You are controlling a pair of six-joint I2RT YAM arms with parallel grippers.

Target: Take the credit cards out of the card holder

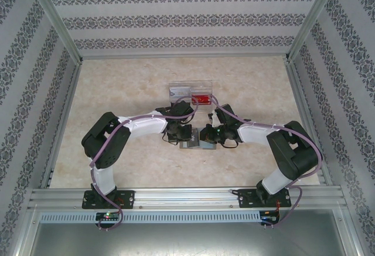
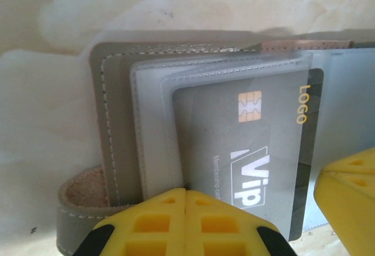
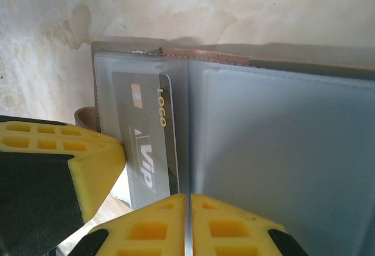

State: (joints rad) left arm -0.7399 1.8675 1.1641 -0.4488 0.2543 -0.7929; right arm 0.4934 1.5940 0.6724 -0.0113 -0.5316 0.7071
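From the top camera, the two arms are seen bent inward, so that the left gripper (image 1: 178, 134) and the right gripper (image 1: 213, 134) meet over the middle of the table (image 1: 117, 98). The card holder (image 1: 195, 145) is laid flat between and just under them. It lies nearer than a clear plastic box (image 1: 188, 86), in whose right half a red card (image 1: 201, 99) is lodged. How the jaws stand cannot be told from this height.

In the left wrist view, the card holder (image 2: 114, 121) is found lying open on the pale table, its grey stitched cover at the left and clear sleeves stacked over it. A grey credit card (image 2: 246, 150) — marked with a chip, "LOGO" and "VIP" — is held inside the topmost sleeve. The left gripper (image 2: 186, 224) is shown with its yellow pads pressed together at the holder's near edge. Whether a sleeve is caught between them cannot be told. A yellow finger (image 2: 348, 194) of the right gripper is set over the sleeves at the right. A strap loop (image 2: 82, 200) is curled at the holder's near left corner.

In the right wrist view, the card holder (image 3: 281, 150) is spread open, with a wide pale blue-grey leaf on the right and the grey credit card (image 3: 146, 144) sleeved at the left. The right gripper (image 3: 187, 229) is seen with its pads closed against each other, the seam in line with the edge of a leaf — a grip on it cannot be confirmed. A finger (image 3: 94, 156) of the left gripper is seen just beside the sleeved card.
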